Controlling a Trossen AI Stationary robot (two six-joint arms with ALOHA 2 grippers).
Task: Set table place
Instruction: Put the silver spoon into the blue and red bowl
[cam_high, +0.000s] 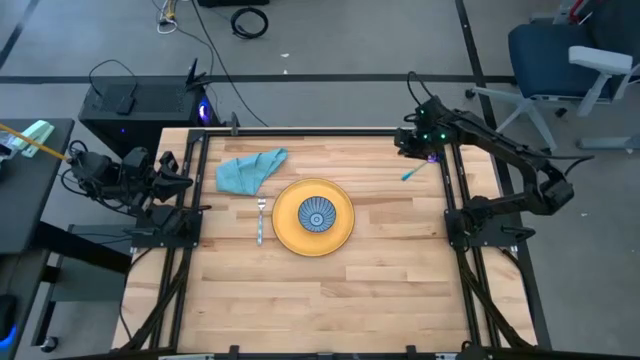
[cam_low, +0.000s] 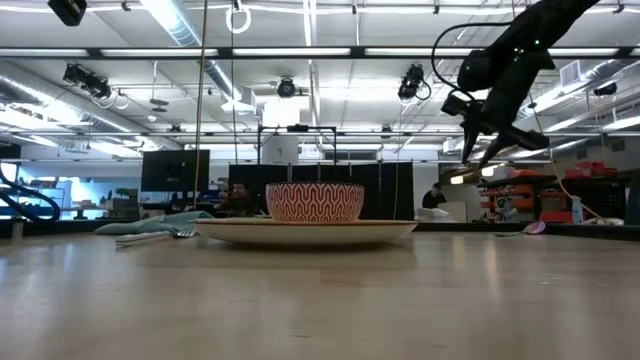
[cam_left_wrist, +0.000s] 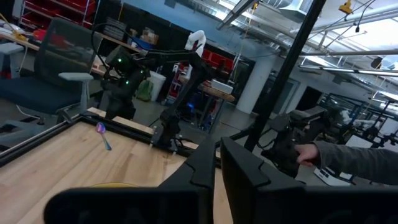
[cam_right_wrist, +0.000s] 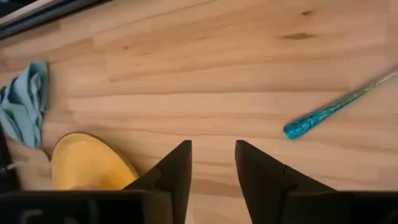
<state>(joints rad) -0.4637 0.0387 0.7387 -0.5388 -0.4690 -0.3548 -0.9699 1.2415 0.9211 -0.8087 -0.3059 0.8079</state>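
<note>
**On the plank table, a place half laid and a blue utensil left far out**

At the middle of the table (cam_high: 330, 300) sits a yellow plate (cam_high: 286, 228) with a patterned bowl (cam_high: 318, 215) centred on it, the sensible core of a place setting. Just beside the plate's left rim lies a fork (cam_high: 261, 222), roughly parallel to the table's side, where a diner would expect it. A crumpled teal cloth (cam_high: 250, 170) lies beyond the fork toward the far left corner, near the plate but apart from it; it looks dropped rather than folded.

Well apart from all this, near the far right edge, lies a blue-handled utensil (cam_right_wrist: 323, 115) (a spoon, judging by the purplish end seen from the left wrist; I cannot be sure). It lies slantwise, not beside the plate, so I judge this piece is not yet in its place.

Above that corner hangs the right gripper (cam_high: 425, 140), raised off the wood, its fingers parted with a clear gap and nothing between them; the utensil lies on the table just ahead of them, untouched. The left gripper (cam_left_wrist: 217, 171) waits outside the left rail, fingers drawn nearly together and empty.

Between utensil and plate the wood is bare, so nothing blocks a carry across. The black rail and the right arm's own base crowd that corner, though, and a flat, thin handle may be awkward to pinch
</note>
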